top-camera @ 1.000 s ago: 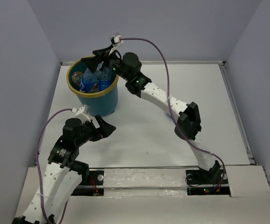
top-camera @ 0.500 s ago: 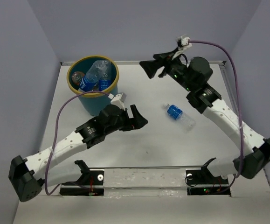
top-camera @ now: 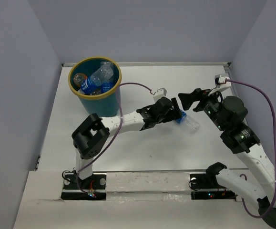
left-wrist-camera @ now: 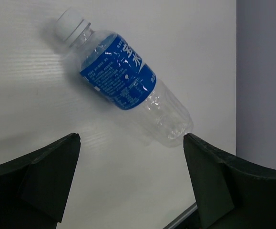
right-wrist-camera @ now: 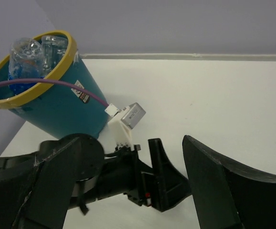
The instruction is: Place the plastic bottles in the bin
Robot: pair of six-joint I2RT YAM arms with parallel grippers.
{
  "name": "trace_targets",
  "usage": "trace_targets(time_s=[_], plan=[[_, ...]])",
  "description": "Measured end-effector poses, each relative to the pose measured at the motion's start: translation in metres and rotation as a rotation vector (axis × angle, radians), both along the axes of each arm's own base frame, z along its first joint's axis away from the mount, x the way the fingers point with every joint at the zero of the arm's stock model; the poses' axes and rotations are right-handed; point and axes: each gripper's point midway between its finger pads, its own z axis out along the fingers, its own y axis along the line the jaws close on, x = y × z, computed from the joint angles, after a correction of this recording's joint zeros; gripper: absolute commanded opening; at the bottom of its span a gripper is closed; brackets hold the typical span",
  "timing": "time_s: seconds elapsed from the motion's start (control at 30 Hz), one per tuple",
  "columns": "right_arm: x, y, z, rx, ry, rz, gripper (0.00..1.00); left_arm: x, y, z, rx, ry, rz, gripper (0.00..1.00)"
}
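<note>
To the right of the bin (top-camera: 102, 102), well apart from it, one plastic bottle (left-wrist-camera: 121, 78) is lying on its side on the table (top-camera: 142, 148). Your left gripper (left-wrist-camera: 130, 139) is hanging over it with the jaws spread wide, one on each side, not touching it. Your right gripper (top-camera: 186, 99) is hovering empty and released, farther from the bin. The other bottles (top-camera: 96, 78) are sitting inside the bin. I judge you are approaching for the grasp; next you are needing to lower, clench on the labelled middle, and carry it to the bin.

White arms (top-camera: 128, 122), black joints, purple cables (top-camera: 264, 95).
</note>
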Motion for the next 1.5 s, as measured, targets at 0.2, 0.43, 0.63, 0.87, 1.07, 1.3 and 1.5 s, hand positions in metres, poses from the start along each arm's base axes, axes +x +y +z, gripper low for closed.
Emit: trace_targets(time_s=[0.2, 0.43, 0.63, 0.87, 1.07, 1.3, 1.5], plan=[[-0.016, -0.011, 0.007, 0.012, -0.025, -0.009, 0.90, 0.031, -0.025, -0.035, 0.058, 0.012, 0.062, 0.99], [-0.022, -0.009, 0.002, 0.000, -0.005, 0.018, 0.89, 0.057, -0.034, -0.062, 0.115, 0.026, 0.100, 0.99], [-0.024, 0.002, -0.006, -0.009, 0.021, 0.077, 0.89, 0.083, -0.035, -0.085, 0.142, 0.038, 0.129, 0.90], [-0.023, 0.008, -0.013, -0.013, 0.046, 0.103, 0.88, 0.093, -0.026, -0.088, 0.146, 0.023, 0.135, 0.40], [-0.024, 0.011, -0.012, -0.005, 0.045, 0.121, 0.88, 0.073, -0.008, -0.076, 0.181, 0.001, 0.079, 0.28], [-0.036, 0.009, 0.018, 0.067, -0.054, 0.137, 0.88, 0.035, 0.025, 0.085, 0.106, -0.225, -0.008, 0.27], [-0.057, 0.004, 0.045, 0.162, -0.156, 0.168, 0.88, 0.012, 0.128, 0.335, -0.069, -0.642, 0.187, 0.25]])
